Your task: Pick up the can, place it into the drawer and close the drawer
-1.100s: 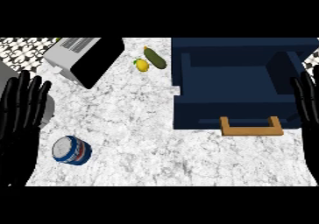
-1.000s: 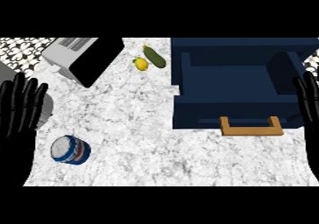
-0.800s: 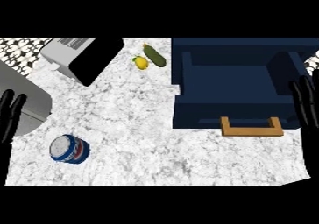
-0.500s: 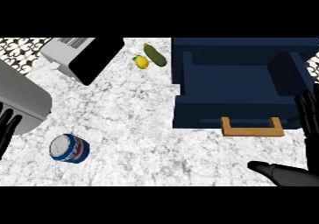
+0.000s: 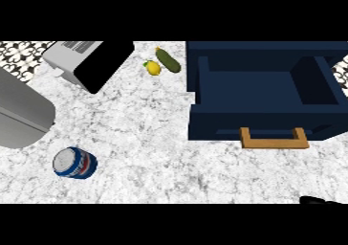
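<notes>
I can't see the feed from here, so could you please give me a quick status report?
Left hand out of view; right hand barely showing at lower edge. Can untouched on counter, lower left. Drawer open, nothing between them.

Bare marble tabletop (image 5: 148, 139) runs from the can (image 5: 75, 163) at lower left to the open blue drawer (image 5: 265, 91), with the grey object (image 5: 18, 112) at left and toaster (image 5: 89, 60), lemon (image 5: 153, 68) and zucchini (image 5: 168, 59) bordering the far side.
</notes>
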Tool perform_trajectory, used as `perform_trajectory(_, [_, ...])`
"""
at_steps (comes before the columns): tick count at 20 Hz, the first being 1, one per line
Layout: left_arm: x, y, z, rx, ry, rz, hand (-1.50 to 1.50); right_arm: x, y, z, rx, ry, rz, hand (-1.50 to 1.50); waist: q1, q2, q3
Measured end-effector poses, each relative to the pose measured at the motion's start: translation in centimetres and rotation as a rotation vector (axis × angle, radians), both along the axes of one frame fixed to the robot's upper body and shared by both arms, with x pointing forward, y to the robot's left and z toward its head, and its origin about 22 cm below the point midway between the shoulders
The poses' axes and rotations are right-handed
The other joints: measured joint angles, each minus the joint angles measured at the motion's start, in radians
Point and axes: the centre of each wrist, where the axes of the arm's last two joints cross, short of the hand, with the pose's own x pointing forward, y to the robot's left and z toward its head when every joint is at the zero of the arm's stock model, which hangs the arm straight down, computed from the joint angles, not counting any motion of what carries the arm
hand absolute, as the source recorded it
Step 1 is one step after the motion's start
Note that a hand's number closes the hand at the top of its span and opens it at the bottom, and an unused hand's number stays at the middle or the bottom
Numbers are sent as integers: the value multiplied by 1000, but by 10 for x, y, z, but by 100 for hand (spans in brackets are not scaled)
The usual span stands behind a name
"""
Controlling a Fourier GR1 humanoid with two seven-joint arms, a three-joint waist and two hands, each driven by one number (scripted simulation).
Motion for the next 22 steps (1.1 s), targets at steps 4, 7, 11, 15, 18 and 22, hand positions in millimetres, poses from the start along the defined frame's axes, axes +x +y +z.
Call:
perform_trajectory(4, [-10,8,8,2,20,13,-150,-12,-16,-4,2,-1,2,-150,-1,0,0])
perform_trajectory(7, [-14,17,10,-24,40,42,-150,-20,-22,-4,2,4,5,-150,-1,0,0])
perform_trajectory(11, [-18,23,7,-103,54,57,-150,-26,-31,-8,7,4,12,-150,-2,0,0])
perform_trajectory(15, [-11,24,9,-191,78,53,-150,-34,-43,-7,16,4,11,-150,-6,1,0])
perform_trajectory(18, [-9,22,7,-235,87,44,-150,-40,-50,-9,14,4,18,-150,-6,1,0])
perform_trajectory(22, [6,18,3,-282,119,33,-150,-49,-53,-14,11,9,30,-150,-10,1,0])
